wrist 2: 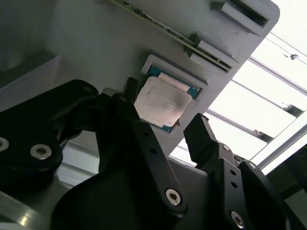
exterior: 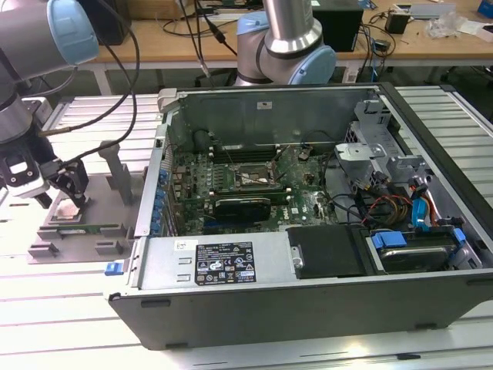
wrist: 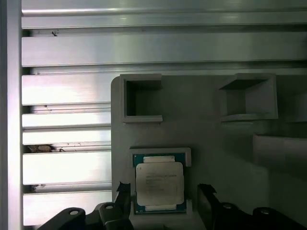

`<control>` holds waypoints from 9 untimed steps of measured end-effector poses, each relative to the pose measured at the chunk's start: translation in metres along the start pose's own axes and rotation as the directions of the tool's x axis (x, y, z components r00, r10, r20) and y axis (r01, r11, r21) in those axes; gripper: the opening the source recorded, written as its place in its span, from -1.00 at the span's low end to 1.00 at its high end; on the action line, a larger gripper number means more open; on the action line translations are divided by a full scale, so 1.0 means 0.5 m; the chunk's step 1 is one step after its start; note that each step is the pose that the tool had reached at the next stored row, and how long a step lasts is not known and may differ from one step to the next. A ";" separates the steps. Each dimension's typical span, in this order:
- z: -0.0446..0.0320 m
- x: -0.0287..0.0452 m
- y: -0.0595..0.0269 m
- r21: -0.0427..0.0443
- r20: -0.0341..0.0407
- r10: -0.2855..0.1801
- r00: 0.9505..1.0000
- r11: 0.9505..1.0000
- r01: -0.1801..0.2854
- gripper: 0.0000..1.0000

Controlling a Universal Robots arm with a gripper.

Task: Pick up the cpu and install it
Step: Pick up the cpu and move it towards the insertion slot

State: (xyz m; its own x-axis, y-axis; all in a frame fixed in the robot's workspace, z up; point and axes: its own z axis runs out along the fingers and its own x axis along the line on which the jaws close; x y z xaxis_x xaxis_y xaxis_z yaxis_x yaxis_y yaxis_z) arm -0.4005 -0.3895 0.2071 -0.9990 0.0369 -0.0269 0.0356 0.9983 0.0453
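Black two-fingered gripper hung spread wide, fingers flanking but apparently clear of the flat square silver-topped cpu. That chip lay seated in a recess of the grey plastic holder, beside the open computer case, toward the exterior view's left.

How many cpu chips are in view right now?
1. The cpu lies in a recess of the grey holder, between the open fingertips of the gripper; the computer case could hide another.
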 end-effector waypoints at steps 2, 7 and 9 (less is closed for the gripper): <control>0.008 0.000 0.000 0.000 0.000 0.000 1.000 1.000 0.000 0.33; 0.020 0.001 -0.001 0.000 0.000 0.000 1.000 1.000 0.000 0.33; 0.022 0.001 0.000 0.000 0.000 0.000 1.000 1.000 0.000 0.33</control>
State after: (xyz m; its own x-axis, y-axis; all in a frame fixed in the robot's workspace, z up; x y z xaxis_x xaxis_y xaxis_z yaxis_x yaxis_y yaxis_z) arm -0.4005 -0.3889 0.1963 -0.9989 0.0369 -0.0272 0.0357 0.9983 0.0454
